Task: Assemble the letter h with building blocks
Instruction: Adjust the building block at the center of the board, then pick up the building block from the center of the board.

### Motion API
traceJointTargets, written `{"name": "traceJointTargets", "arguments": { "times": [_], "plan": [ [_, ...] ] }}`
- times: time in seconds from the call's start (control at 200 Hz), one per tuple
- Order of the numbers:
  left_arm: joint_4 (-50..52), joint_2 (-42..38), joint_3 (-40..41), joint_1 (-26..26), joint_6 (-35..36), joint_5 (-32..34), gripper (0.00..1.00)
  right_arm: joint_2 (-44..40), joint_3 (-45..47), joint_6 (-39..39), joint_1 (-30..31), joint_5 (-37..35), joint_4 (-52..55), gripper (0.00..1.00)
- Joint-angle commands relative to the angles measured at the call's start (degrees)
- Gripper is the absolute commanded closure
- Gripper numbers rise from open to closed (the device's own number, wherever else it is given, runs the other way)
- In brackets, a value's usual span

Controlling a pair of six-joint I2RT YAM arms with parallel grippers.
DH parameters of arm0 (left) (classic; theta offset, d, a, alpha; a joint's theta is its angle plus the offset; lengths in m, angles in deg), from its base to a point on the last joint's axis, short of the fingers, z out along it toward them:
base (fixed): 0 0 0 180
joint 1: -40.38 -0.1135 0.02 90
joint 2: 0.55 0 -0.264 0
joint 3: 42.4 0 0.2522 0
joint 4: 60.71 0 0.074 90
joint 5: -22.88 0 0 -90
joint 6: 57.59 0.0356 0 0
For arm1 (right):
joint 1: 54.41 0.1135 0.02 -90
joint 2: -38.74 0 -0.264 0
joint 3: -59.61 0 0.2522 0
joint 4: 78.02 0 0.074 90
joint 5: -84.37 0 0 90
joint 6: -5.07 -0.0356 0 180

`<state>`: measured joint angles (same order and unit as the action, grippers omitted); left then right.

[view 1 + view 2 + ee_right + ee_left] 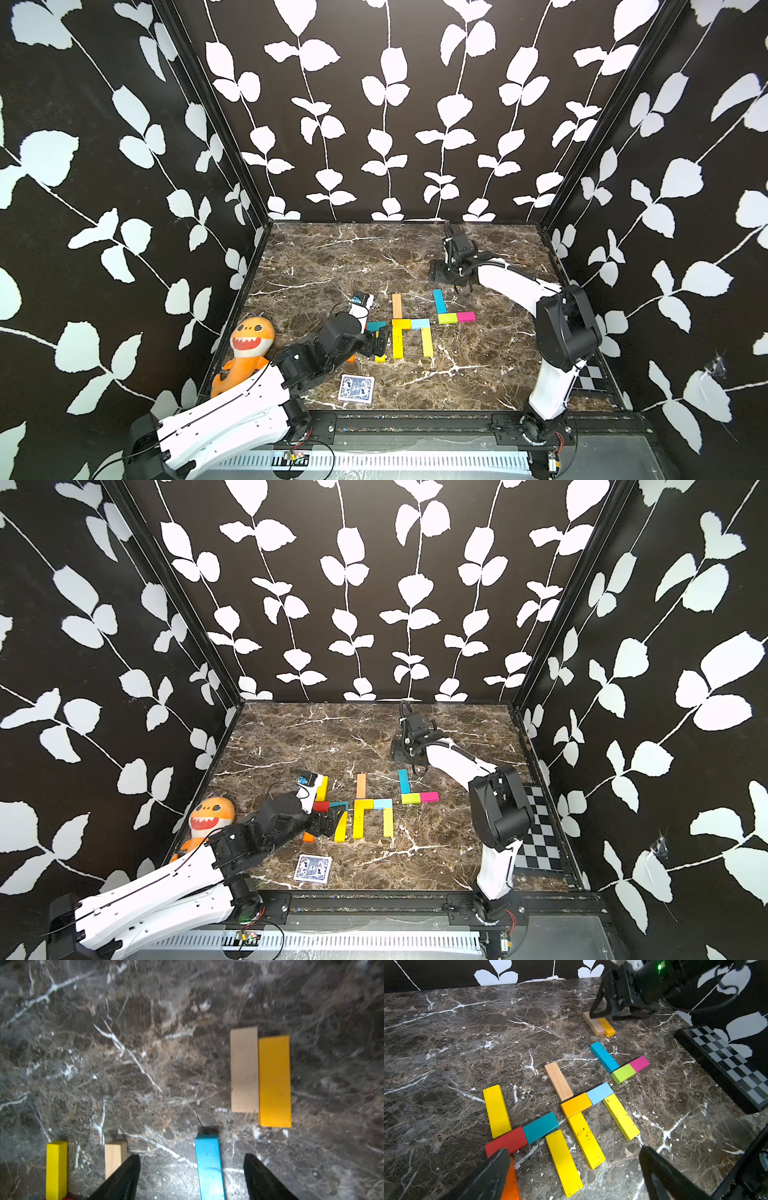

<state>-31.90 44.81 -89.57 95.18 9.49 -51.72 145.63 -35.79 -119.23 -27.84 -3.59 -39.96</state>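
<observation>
Building blocks point(402, 332) lying flat beyond card deck point(356, 388); left gripper point(574, 1152) spread wide, empty; right gripper point(191, 1157) parted, empty.

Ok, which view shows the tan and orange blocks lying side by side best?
The right wrist view: tan block and orange block lie whole, long sides touching. The left wrist view shows them partly behind the right claw; both top views hide them.

fifteen building blocks point(576, 1104), one card deck point(356, 388), one shark plush point(249, 336), one chessboard point(540, 833)
</observation>
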Motion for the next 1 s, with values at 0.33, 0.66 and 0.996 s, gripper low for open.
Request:
{"name": "traceJointTargets", "arguments": {
  "times": [0.33,0.66,0.996],
  "plan": [
    [-0.63,-0.12,-1.09,-0.23,0.33,0.14,0.01,9.03,-3.24,-0.19,-0.86,1.21,5.16,0.25],
    [-0.3,-0.5,-1.04,-0.23,-0.01,-0.08,0.01,12.99,-4.24,-0.57,-3.26,0.35,5.53,0.25],
    [-0.21,-0.74,-0.89,-0.23,-0.45,-0.32,0.01,17.75,-10.92,2.89,-4.31,-4.66,8.08,0.27]
  ]
}}
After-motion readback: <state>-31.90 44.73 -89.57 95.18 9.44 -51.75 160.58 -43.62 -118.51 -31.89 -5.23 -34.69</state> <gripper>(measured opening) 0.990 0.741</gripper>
